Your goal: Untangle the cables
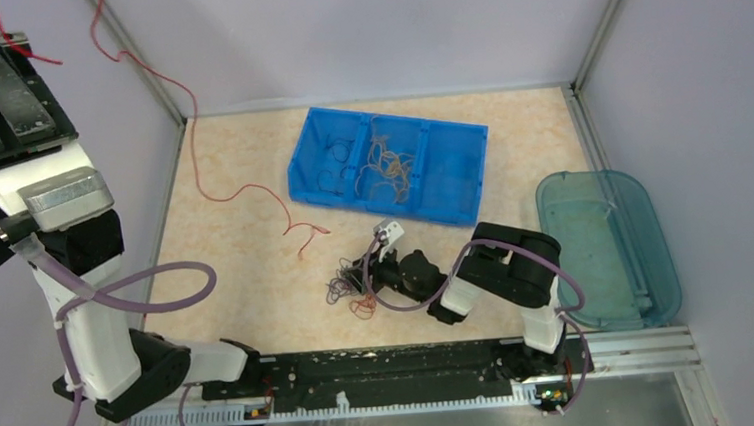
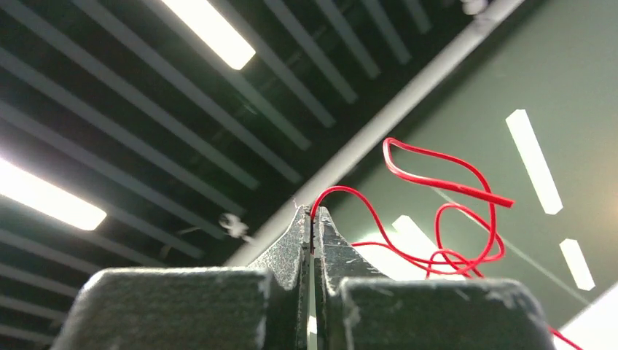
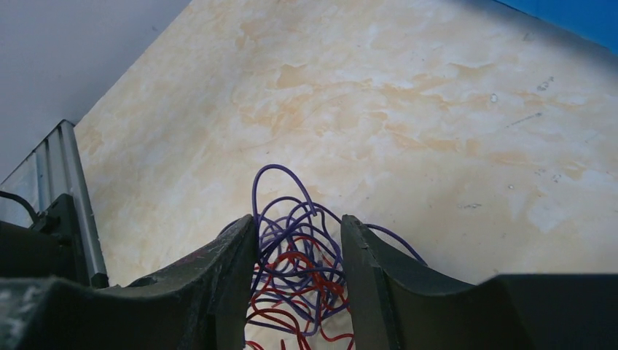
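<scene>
While the left arm [image 1: 78, 294] stands raised at the upper left of the top view, a red wire [image 1: 241, 190] trails from it down onto the surface [image 1: 238, 283]. The blue bin [image 1: 450, 168] at upper centre holds orange wires [image 1: 390, 167], and the right arm [image 1: 497, 265] reaches to a tangle of purple and red wires [image 1: 343, 288] at lower centre.

In the left wrist view, the left fingers [image 2: 295, 240] are pressed together, pinching the red wire.

In the right wrist view, the right fingers [image 3: 226, 270] stand spread on either side of the tangle, which fills the gap between them.
</scene>
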Robot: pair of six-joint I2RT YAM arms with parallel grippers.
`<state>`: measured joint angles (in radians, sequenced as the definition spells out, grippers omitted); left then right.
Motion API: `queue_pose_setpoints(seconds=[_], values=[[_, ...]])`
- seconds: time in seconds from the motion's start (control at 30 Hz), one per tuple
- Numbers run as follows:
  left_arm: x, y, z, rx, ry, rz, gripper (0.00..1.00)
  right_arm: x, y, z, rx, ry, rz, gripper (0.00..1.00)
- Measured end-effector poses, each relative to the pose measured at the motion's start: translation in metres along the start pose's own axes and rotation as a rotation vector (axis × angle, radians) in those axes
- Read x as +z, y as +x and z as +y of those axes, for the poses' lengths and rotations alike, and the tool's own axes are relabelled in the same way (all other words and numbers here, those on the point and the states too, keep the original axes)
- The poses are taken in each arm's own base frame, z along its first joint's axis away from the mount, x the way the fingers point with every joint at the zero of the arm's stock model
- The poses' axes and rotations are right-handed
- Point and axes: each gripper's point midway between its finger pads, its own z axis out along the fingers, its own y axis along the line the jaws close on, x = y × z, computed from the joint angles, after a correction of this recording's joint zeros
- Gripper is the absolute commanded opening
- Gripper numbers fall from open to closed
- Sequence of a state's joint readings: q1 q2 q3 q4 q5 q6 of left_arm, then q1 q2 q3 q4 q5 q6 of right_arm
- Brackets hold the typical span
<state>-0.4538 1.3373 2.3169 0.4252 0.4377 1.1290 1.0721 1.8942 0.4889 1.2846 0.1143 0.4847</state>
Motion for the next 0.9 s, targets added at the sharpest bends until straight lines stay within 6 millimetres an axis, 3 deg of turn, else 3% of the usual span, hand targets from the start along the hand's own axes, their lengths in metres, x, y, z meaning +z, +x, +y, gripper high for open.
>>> queue_pose_setpoints(seconds=[0.17, 0.27, 0.33, 0.4, 0.5, 0.67, 0.77, 0.9], values=[[0.004, -0.009, 0.026, 0.12, -0.07, -0.031, 0.0, -0.005, 0.004, -0.008, -0.003, 0.032, 0.002, 0.53], [-0.003, -0.006, 0.013, 0.076, -0.011, -0.002, 0.0, -0.008, 0.003, -0.009, -0.006, 0.036, 0.003, 0.65], [-0.012, -0.004, -0.004, 0.007, 0.062, 0.026, 0.0, -0.011, -0.01, -0.002, -0.015, 0.021, -0.013, 0.73], [-0.023, -0.006, -0.023, -0.067, 0.142, 0.044, 0.0, -0.014, -0.034, 0.012, -0.028, -0.013, -0.051, 0.8], [-0.035, -0.009, -0.051, -0.193, 0.257, 0.061, 0.0, -0.024, -0.098, 0.049, -0.064, -0.1, -0.163, 0.86], [-0.057, -0.009, -0.106, -0.431, 0.422, 0.117, 0.0, -0.043, -0.206, 0.115, -0.146, -0.262, -0.345, 0.87], [-0.075, -0.007, -0.14, -0.565, 0.504, 0.172, 0.0, -0.057, -0.243, 0.138, -0.189, -0.334, -0.388, 0.88], [-0.1, -0.009, -0.177, -0.706, 0.595, 0.238, 0.0, -0.067, -0.267, 0.151, -0.22, -0.402, -0.4, 0.86]])
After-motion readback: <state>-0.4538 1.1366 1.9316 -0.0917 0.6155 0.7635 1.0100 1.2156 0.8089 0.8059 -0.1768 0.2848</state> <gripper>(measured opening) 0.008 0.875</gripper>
